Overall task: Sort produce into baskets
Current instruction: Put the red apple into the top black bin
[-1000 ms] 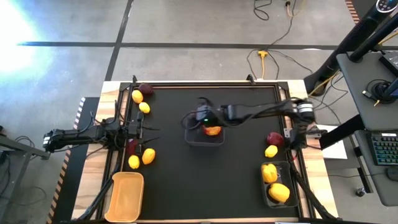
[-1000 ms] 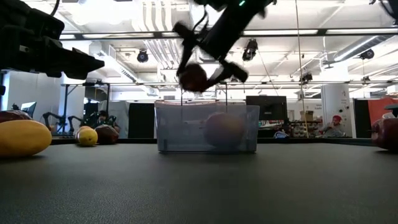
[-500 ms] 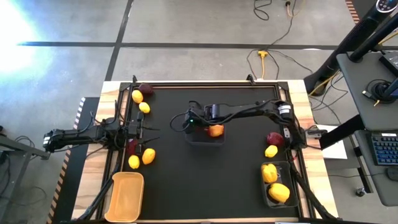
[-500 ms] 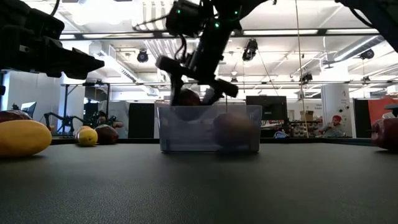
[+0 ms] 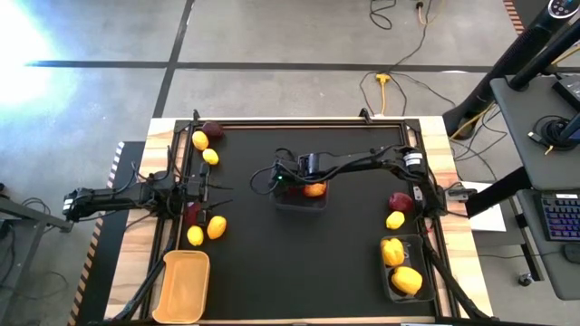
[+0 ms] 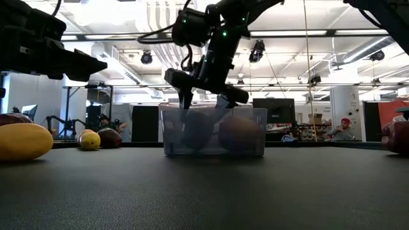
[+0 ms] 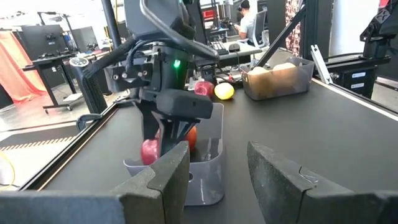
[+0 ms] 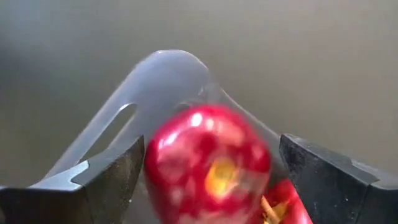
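Observation:
The clear bin point(image 5: 299, 201) stands at the table's middle and holds a red-yellow fruit point(image 5: 314, 189). My right gripper point(image 5: 288, 184) is open, its fingers reaching down into the bin's left half point(image 6: 208, 96). A red apple point(image 8: 208, 162) lies between the spread fingers, down in the bin point(image 6: 197, 131); I cannot tell whether a finger touches it. My left gripper point(image 5: 217, 188) is open and empty at the table's left edge, facing the bin point(image 7: 217, 155).
Lemons and dark-red fruits lie at the far left point(image 5: 200, 139) and by my left gripper point(image 5: 217, 226). An empty yellow-orange bin point(image 5: 186, 285) stands near left. A dark bin point(image 5: 419, 249) with yellow peppers stands near right, a red fruit point(image 5: 400, 201) and a lemon point(image 5: 395, 219) beside it.
My right gripper has gone down and a little toward the table's left edge with the red apple, from above the clear bin into it. It has opened, and the apple now sits down in the bin beside the red-yellow fruit.

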Available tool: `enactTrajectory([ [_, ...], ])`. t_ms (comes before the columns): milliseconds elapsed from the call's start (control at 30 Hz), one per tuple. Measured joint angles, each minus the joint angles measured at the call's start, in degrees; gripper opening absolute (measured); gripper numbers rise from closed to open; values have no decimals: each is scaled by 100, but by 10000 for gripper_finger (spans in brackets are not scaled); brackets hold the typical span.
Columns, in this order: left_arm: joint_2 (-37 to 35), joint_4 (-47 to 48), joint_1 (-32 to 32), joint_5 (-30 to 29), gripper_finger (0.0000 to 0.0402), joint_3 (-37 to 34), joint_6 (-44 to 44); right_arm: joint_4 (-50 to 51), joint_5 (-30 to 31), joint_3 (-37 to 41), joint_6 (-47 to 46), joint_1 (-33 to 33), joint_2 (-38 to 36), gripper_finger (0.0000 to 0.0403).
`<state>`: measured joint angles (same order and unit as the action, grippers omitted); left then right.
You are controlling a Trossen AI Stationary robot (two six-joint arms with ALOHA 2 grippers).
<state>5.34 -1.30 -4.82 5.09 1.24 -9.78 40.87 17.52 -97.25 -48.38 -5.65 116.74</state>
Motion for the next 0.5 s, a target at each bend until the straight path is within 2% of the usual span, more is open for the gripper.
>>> enactTrajectory([
  [233, 0, 0, 0, -1, 146, 1, 0, 366, 139, -104, 931, 78, -281, 368],
  [333, 0, 0, 0, 0, 146, -1, 0, 763, 387, -190, 956, 187, -646, 368],
  [500, 0, 0, 0, 1, 146, -1, 0, 1475, 410, -188, 732, 407, -1233, 368],
])
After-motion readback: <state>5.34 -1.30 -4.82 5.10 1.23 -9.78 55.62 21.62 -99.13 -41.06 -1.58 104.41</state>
